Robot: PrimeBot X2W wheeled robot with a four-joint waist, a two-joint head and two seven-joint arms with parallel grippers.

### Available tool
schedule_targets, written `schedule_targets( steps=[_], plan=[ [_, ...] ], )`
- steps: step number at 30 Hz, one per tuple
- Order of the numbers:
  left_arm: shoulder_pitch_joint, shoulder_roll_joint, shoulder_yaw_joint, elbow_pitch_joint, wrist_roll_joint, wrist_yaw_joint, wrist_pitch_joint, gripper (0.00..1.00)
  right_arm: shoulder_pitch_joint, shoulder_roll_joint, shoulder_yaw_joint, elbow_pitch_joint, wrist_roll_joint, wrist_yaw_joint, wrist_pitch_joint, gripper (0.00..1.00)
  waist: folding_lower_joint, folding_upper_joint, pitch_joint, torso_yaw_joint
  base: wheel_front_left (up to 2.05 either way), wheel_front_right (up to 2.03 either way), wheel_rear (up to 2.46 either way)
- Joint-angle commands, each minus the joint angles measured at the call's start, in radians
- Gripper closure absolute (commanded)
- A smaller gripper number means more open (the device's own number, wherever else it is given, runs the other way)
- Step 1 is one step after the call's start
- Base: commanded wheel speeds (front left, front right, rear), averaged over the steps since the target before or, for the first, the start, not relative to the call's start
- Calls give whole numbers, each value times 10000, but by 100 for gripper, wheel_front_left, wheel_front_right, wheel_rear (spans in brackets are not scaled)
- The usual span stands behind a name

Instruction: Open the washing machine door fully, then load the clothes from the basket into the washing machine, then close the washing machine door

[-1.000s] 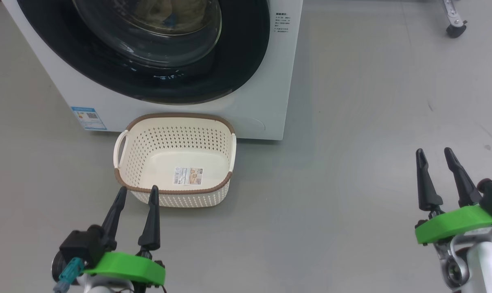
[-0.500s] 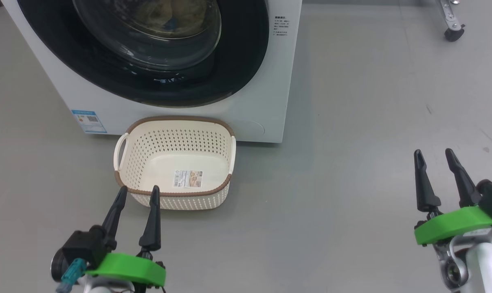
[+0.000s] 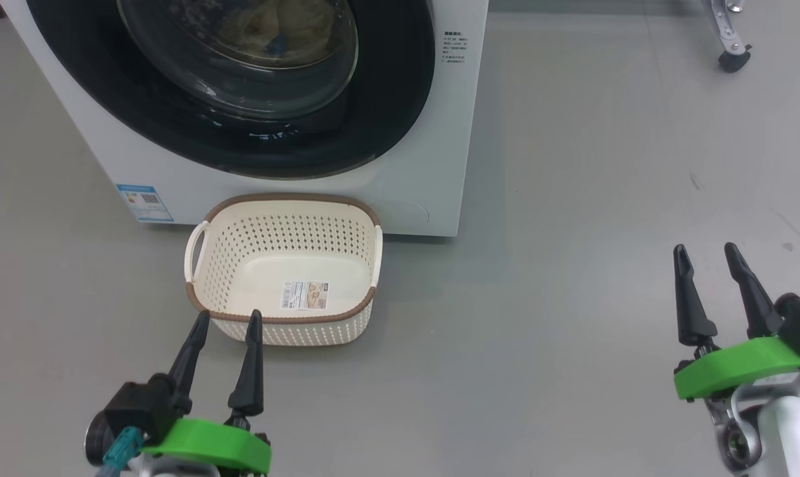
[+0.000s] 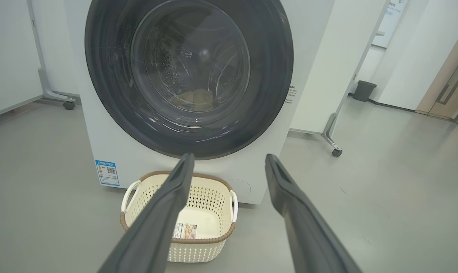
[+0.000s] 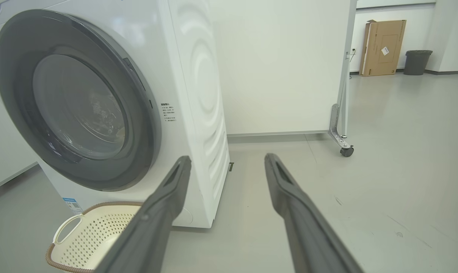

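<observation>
The white washing machine stands ahead with its black-rimmed washing machine door shut flat against the front. Pale cream clothes with a blue patch lie inside the drum, seen through the glass; in the left wrist view the clothes sit low in the drum. The cream basket rests on the floor at the machine's foot, holding nothing but its label sticker. My left gripper hovers open at the basket's near rim. My right gripper is open far to the right over bare floor.
A white wheeled partition stands right of the machine, with its castor on the floor. A cardboard box and a grey bin stand against the far wall. Grey floor stretches to the right of the basket.
The head camera has tipped slightly, so machine and basket sit a little lower in the picture. My right gripper's fingers have spread a bit wider. The left gripper holds its place.
</observation>
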Motion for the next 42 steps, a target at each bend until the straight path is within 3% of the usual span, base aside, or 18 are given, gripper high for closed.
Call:
schedule_targets(
  steps=[1,42],
  plan=[
    [-260,191,345,-295,106,4,-109,0,-108,-16,167,-327,-113,-36,-53,0,0,0,-7,11,0,0,0],
    [-172,318,307,-564,-81,4,-109,0,-76,-13,267,-226,86,-36,-53,0,0,0,-56,42,0,0,0]
  ],
)
